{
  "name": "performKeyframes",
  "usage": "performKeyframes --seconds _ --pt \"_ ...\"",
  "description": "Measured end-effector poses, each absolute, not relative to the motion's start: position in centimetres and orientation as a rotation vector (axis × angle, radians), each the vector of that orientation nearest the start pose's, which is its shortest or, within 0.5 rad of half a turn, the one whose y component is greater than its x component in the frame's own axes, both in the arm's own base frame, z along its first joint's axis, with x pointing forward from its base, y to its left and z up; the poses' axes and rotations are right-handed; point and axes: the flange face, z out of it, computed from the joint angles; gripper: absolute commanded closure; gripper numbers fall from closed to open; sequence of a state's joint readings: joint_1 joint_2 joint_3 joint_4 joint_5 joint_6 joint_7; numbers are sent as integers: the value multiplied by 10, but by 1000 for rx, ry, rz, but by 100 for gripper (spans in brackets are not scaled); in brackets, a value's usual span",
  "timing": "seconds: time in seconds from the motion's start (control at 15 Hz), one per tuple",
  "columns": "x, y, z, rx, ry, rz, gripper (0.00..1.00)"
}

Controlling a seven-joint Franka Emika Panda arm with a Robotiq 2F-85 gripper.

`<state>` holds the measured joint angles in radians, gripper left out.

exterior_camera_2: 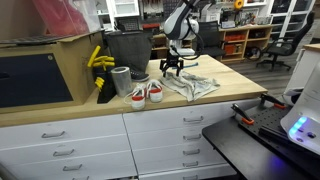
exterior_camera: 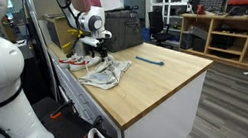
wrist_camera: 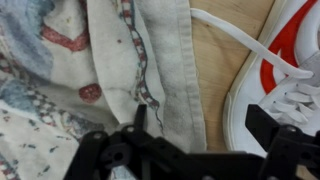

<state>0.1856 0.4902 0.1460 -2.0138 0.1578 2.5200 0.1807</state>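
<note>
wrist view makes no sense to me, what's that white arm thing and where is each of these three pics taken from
The white jointed machine is a robot arm with a black two-fingered gripper at its end. Two pictures come from cameras standing around the wooden counter; the close-up comes from a camera on the arm's wrist, looking down past the fingers. On the counter lie a crumpled patterned cloth, a pair of white and red sneakers beside it, and a small dark object farther off. The gripper hangs right over the cloth with its jaws open, holding nothing.
</note>
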Motion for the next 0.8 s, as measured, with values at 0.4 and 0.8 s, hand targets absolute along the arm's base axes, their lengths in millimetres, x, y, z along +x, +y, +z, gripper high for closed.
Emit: performKeyframes --seconds 0.4,0.8 --pt "598 192 234 -3032 -124 -83 0" --pt "594 197 217 -3094 -256 -78 42"
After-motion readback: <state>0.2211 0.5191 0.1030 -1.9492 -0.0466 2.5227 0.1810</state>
